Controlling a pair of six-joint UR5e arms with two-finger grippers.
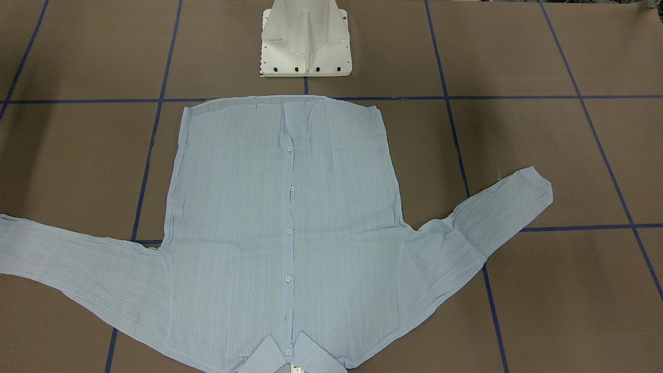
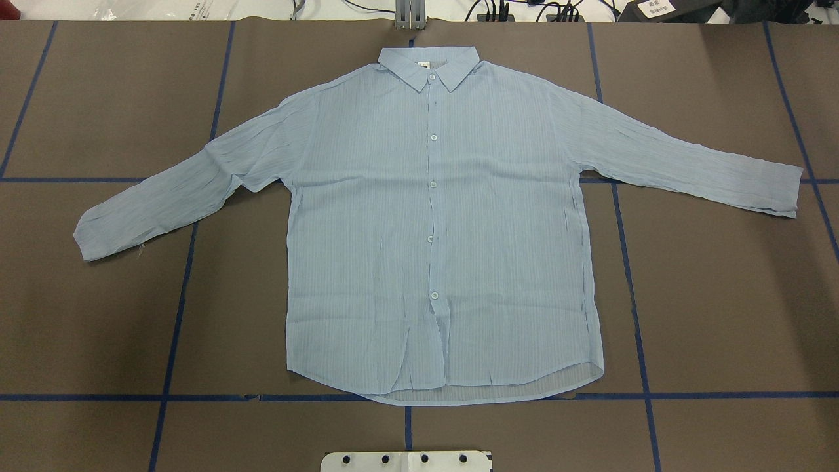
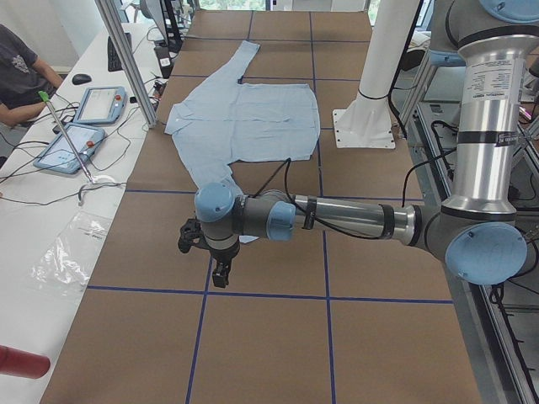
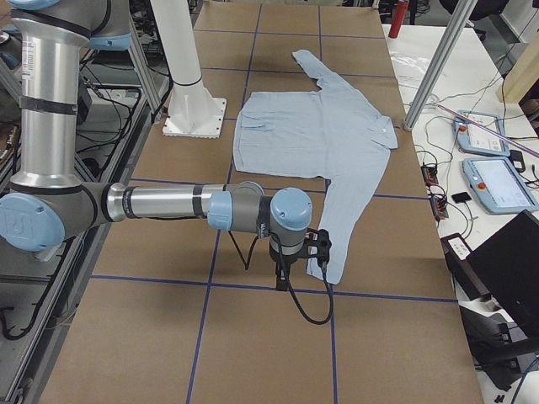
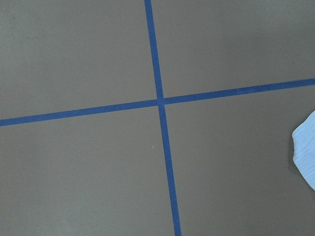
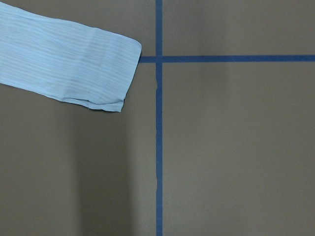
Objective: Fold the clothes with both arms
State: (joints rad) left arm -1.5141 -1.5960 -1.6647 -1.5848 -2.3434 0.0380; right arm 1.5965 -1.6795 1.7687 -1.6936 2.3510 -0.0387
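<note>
The pale-blue striped shirt (image 2: 432, 229) lies flat and buttoned on the brown table, collar at the far side, both sleeves spread outward (image 1: 285, 233). In the exterior left view my left gripper (image 3: 221, 273) hangs over the table just past one sleeve's cuff; I cannot tell whether it is open or shut. In the exterior right view my right gripper (image 4: 282, 282) hovers beside the other sleeve's cuff, state also unclear. The left wrist view catches only a cuff corner (image 5: 307, 152). The right wrist view shows a cuff end (image 6: 69, 69). No fingers show in either wrist view.
The white pedestal base (image 1: 305, 41) stands by the shirt's hem. Blue tape lines (image 2: 177, 308) grid the brown table. A side bench holds tablets (image 3: 72, 147), a plastic bag (image 3: 67, 252) and a metal post (image 3: 126, 59); a seated person (image 3: 21, 71) is beside it.
</note>
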